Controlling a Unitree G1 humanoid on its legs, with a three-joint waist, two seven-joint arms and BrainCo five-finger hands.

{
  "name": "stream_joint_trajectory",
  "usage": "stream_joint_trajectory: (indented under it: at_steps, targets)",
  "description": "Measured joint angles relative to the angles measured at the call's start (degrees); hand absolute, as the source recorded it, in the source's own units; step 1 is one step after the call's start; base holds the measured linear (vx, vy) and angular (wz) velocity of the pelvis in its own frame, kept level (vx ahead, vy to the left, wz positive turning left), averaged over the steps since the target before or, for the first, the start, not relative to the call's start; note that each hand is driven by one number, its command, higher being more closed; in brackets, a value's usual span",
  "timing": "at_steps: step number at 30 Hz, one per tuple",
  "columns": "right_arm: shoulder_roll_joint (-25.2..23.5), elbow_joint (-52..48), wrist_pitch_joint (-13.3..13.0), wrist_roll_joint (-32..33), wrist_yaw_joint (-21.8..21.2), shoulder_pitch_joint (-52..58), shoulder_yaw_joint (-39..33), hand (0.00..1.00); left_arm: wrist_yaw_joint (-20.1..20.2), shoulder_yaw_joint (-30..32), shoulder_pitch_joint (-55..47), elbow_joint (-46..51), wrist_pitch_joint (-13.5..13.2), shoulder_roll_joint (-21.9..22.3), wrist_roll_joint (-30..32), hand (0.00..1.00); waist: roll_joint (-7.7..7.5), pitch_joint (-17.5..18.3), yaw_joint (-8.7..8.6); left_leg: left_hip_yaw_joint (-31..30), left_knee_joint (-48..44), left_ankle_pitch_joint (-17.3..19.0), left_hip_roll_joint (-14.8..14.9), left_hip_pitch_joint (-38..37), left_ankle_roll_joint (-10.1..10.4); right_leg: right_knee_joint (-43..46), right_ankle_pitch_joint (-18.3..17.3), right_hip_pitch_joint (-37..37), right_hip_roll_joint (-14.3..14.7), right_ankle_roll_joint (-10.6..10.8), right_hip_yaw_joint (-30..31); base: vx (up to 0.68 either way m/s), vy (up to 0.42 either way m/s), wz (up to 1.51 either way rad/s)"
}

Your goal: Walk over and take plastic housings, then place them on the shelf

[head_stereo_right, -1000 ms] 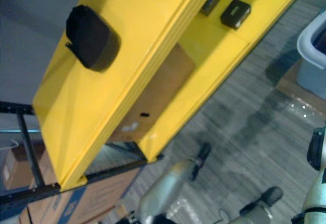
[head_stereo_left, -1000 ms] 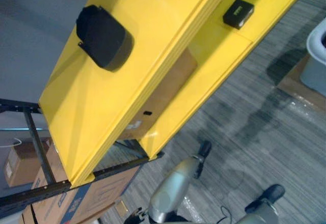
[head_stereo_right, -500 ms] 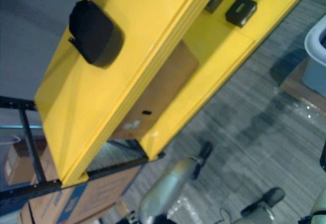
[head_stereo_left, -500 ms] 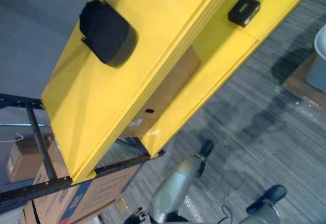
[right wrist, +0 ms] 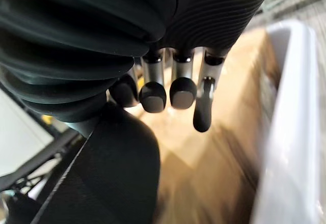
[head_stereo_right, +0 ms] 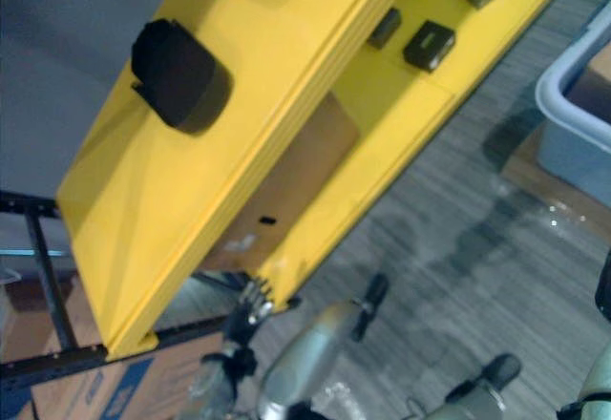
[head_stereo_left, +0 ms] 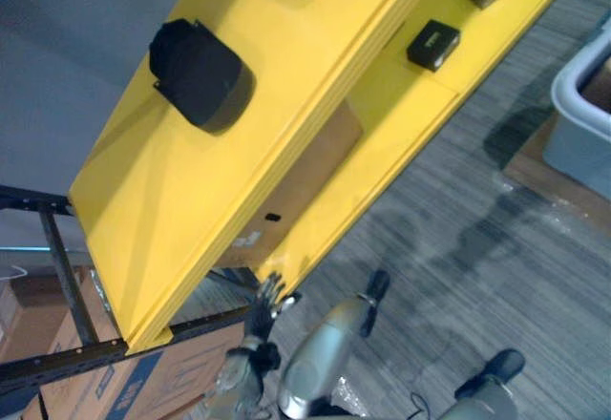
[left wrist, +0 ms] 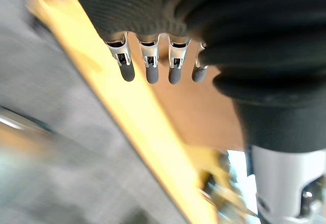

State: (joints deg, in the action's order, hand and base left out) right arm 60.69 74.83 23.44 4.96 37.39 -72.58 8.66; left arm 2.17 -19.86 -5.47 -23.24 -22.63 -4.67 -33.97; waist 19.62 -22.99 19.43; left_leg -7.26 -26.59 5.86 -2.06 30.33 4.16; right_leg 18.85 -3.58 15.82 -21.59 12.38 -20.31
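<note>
Housing (head_stereo_left: 200, 74), black, lies on the yellow shelf (head_stereo_left: 172, 210) at 10 o'clock; we judge it light, stiff and slick, best gripped across its edges; left hand (head_stereo_left: 263, 305) spread empty, right hand (right wrist: 153, 95) we cannot tell.

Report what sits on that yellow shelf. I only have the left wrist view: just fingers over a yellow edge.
Observer: A black rounded housing lies on the top yellow shelf. Your left hand is down by the near corner of the lower yellow shelf.
Operator: Give me the lower level too.
Observer: Small black boxes sit on it, towards its far end.
Operator: Locate the pickup bin.
Observer: A grey bin stands on brown cardboard to the robot's right. The right wrist view shows its rim just past the right hand.
</note>
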Motion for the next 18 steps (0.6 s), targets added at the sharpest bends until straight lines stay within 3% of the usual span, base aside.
stream_joint_trajectory:
  at_steps: [6,7,13,18]
  targets:
    - [-1.85,0.0,-1.55,-1.39,0.3,-0.4,-1.83,1.0,-2.7,-1.5,0.43,4.61,0.32,-1.82,0.35,0.0,-2.66,-2.03,-2.27,0.29,0.16,0.09,2.05,-0.49,0.2,0.21,-0.21,0.19,1.68,-0.84,0.25,-0.03,-0.051,-0.12]
    - [-3.11,-0.03,-2.32,-1.41,1.03,-1.05,-2.04,1.0,-3.5,-1.15,0.5,6.74,0.3,-2.38,0.28,0.0,-3.91,-2.95,-2.64,1.07,0.78,0.07,2.77,-1.51,0.31,0.3,-0.24,0.24,1.8,-1.04,0.76,-0.01,-0.038,-0.23]
    - [-5.52,-1.55,-5.13,-5.31,2.16,-4.73,-1.65,1.0,-3.26,-0.88,2.01,16.37,0.42,-4.39,0.59,0.0,-7.92,-5.79,-4.04,2.97,2.35,-0.29,4.74,-3.6,0.87,0.3,0.07,0.17,2.96,-1.81,1.42,-0.01,-0.045,-0.18]
    - [-7.41,-4.66,-7.31,-8.07,2.95,-5.19,0.47,1.0,-3.31,-0.85,7.28,20.28,1.47,-4.72,1.22,0.0,-9.28,-6.7,-5.58,3.76,2.63,-0.41,6.21,-4.27,1.09,-0.05,0.88,0.11,4.14,-2.84,1.47,-0.01,-0.029,-0.15]
